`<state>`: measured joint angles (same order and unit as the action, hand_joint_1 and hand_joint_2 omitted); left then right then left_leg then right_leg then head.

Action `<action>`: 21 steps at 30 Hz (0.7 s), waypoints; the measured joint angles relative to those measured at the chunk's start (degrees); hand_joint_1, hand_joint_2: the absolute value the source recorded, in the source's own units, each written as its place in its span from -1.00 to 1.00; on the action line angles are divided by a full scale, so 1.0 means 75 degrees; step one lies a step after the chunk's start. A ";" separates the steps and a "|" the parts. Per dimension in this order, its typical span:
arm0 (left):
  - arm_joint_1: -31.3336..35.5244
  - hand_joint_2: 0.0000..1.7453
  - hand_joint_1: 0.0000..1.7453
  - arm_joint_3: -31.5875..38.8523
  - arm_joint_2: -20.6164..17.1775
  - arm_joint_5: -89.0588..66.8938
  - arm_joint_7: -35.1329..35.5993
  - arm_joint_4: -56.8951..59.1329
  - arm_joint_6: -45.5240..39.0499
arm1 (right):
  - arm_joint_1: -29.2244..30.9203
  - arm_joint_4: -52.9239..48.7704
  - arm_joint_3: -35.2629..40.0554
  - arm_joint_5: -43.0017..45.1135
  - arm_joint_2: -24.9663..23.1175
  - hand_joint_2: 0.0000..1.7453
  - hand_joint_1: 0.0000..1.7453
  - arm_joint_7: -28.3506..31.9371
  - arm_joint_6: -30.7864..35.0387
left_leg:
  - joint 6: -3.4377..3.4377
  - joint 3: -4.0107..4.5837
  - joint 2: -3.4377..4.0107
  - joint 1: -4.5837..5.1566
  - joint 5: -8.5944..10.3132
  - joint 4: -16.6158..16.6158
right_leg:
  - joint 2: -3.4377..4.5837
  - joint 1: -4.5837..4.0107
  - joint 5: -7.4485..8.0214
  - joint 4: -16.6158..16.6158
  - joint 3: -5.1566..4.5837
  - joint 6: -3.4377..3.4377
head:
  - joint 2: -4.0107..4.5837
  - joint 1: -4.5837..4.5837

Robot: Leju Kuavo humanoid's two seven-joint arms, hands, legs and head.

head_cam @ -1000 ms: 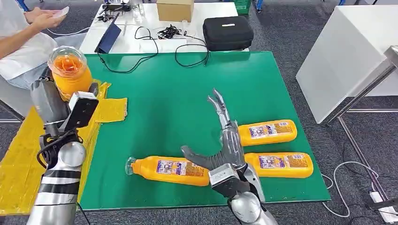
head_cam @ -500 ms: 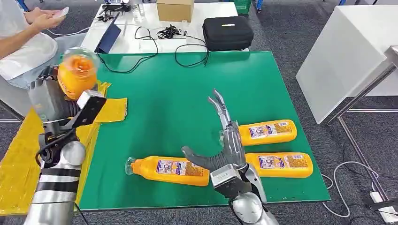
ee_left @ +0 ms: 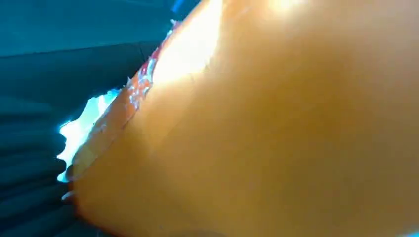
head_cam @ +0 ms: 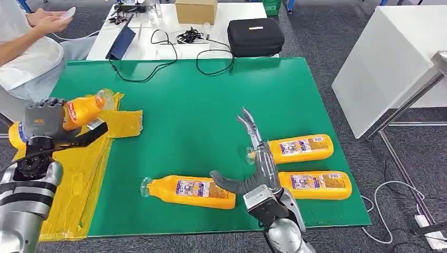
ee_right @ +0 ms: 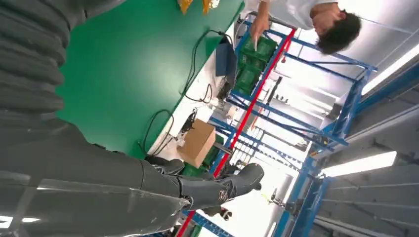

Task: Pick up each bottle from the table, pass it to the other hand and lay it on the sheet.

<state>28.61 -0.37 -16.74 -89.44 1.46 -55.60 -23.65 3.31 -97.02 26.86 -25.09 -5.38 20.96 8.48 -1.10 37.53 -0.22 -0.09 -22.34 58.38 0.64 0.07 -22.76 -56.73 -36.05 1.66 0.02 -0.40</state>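
Note:
My left hand [head_cam: 43, 122] grips an orange bottle [head_cam: 83, 109] that lies nearly level over the yellow sheet [head_cam: 79, 174] at the table's left edge, its clear cap toward the green mat. The left wrist view is close against the same orange bottle [ee_left: 257, 128]. Three more orange bottles lie on the green mat [head_cam: 190, 116]: one [head_cam: 190, 188] at the front centre, one [head_cam: 300, 148] and another [head_cam: 315, 185] at the front right. My right hand [head_cam: 257, 161] hovers open between them, fingers spread and pointing away from me. In the right wrist view its fingers [ee_right: 217, 190] are empty.
A white table behind the mat carries a black case [head_cam: 255, 36], a cardboard box [head_cam: 196, 10], cables [head_cam: 174, 45] and a laptop [head_cam: 122, 41]. A person [head_cam: 26, 45] sits at the back left. A white cabinet [head_cam: 390, 63] stands to the right.
My left hand has tipped the bottle from upright to nearly level and lowered it toward the yellow sheet. My right hand has barely moved.

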 measured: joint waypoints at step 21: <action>-0.0519 1.00 1.00 -0.0131 0.0107 0.1929 -0.1801 0.0722 -0.0122 | -0.0083 0.0058 0.0012 -0.0032 0.0023 1.00 -1.00 0.0006 0.0029 | 0.0001 -0.0001 -0.0005 -0.0003 -0.0001 0.0000 | -0.0002 0.0000 0.0000 0.0002 0.0000 0.0000 | 0.0000 0.0003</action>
<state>24.72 -1.36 -15.94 -74.97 -12.04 -50.18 -24.57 2.69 -96.59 26.95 -25.33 -5.20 21.00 8.70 -1.09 37.53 -0.26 -0.12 -22.35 58.38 0.62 0.08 -22.77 -56.71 -36.05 1.66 0.02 -0.37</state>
